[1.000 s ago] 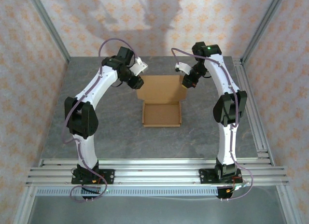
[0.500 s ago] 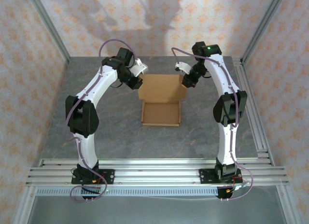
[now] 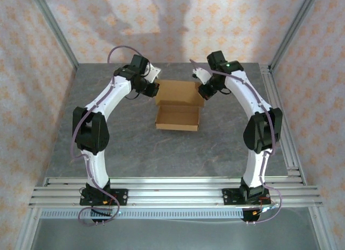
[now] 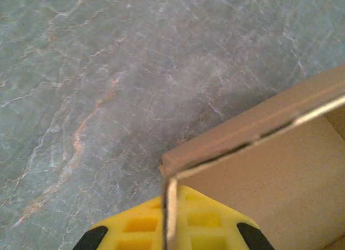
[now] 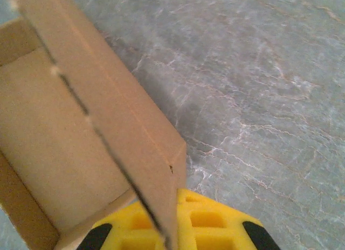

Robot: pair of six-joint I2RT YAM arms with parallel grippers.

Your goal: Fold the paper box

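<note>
Paper box tray formed; left pincer and right pincer each pinch the raised lid; closing it is left.

Brown paper box, open shallow tray, rear lid flap raised, mid-table

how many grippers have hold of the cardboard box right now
2. The left gripper is shut on the far-left corner of the paper box, and the right gripper is shut on its far-right corner. In each wrist view a cardboard wall sits between the yellow fingers.
</note>
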